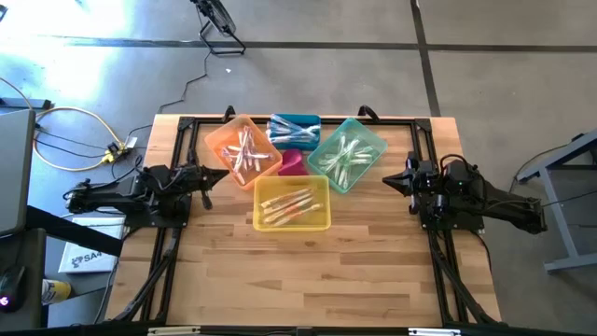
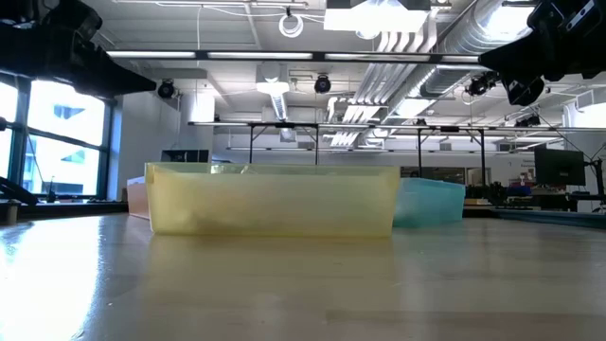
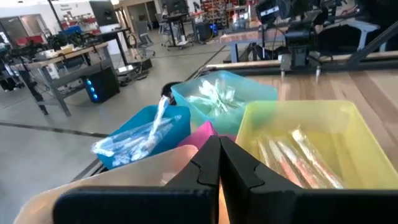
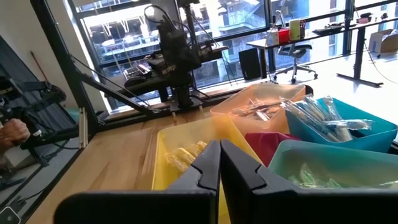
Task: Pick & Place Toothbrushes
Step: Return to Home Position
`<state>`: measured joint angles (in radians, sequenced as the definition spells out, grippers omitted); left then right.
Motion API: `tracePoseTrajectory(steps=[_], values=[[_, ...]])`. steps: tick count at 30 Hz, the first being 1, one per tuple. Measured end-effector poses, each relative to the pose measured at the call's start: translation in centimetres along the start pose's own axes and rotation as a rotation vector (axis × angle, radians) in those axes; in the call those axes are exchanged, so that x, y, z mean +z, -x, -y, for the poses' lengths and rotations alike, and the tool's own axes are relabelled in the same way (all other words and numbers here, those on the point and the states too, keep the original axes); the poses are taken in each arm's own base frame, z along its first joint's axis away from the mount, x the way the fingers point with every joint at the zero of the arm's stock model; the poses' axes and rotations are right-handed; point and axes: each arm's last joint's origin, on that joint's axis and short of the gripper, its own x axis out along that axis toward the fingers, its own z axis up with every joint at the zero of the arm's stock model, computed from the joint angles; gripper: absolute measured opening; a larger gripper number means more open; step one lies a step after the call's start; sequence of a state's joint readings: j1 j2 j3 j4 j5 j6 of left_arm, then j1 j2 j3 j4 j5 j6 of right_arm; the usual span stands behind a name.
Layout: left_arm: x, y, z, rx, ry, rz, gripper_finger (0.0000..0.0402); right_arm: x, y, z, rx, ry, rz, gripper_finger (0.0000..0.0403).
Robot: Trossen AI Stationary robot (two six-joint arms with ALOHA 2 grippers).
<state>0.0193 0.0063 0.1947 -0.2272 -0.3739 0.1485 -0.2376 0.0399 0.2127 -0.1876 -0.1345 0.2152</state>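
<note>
Wrapped toothbrushes lie in four translucent bins at the table's far middle: an orange bin (image 1: 242, 149), a blue bin (image 1: 294, 129), a teal bin (image 1: 347, 154) and a yellow bin (image 1: 292, 203). A small pink bin (image 1: 292, 162) sits between them. My left gripper (image 1: 207, 175) hangs shut at the table's left, above the orange bin's left side, pointing level toward the bins. My right gripper (image 1: 390, 180) hangs shut at the table's right, just right of the teal bin. Neither holds anything.
Black frame rails (image 1: 173, 252) run along the table's left, right and far sides. Bare wood (image 1: 298, 280) lies between the yellow bin and the near edge. In the right wrist view a person's hand (image 4: 12, 132) shows beyond the table.
</note>
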Motion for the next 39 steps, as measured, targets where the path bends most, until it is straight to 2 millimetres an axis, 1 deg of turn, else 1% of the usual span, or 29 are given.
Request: tracePoseTrajectory(steps=[2, 7, 10, 15, 22, 30, 35, 36, 39], values=[[-0.4, -0.3, 0.3, -0.027, 0.008, 0.029, 0.0000, 0.0, 0.0, 0.0, 0.005, 0.000, 0.003, 0.0004], [-1.9, -1.1, 1.3, -0.163, -0.021, 0.121, 0.0000, 0.1, 0.0, 0.0, 0.006, 0.001, 0.011, 0.0004], [-1.9, -1.1, 1.4, -0.203, -0.010, 0.145, 0.0000, 0.1, 0.0, 0.0, 0.007, 0.000, 0.011, 0.0004], [-2.5, -1.2, 1.6, -0.246, 0.016, 0.097, 0.0000, 0.1, 0.0, 0.0, 0.007, 0.000, 0.012, 0.0004], [-2.8, -1.1, 2.0, -0.361, 0.035, 0.054, 0.0000, 0.1, 0.0, 0.0, 0.006, 0.000, 0.011, 0.0004], [-2.9, -1.0, 2.0, -0.377, 0.016, 0.048, 0.0000, 0.1, 0.0, 0.0, 0.006, -0.029, 0.010, 0.0004], [-3.0, -1.0, 2.0, -0.378, 0.005, 0.047, 0.0000, 1.1, 0.9, -0.6, 0.072, -0.017, 0.011, 0.0004], [-3.0, -1.0, 2.0, -0.378, 0.004, 0.047, 0.0000, 1.1, 0.9, -0.6, 0.076, -0.017, 0.004, 0.0004], [-3.0, -1.0, 2.0, -0.380, 0.003, 0.045, 0.0000, 1.3, 1.0, -0.5, 0.035, 0.012, 0.010, 0.0004]])
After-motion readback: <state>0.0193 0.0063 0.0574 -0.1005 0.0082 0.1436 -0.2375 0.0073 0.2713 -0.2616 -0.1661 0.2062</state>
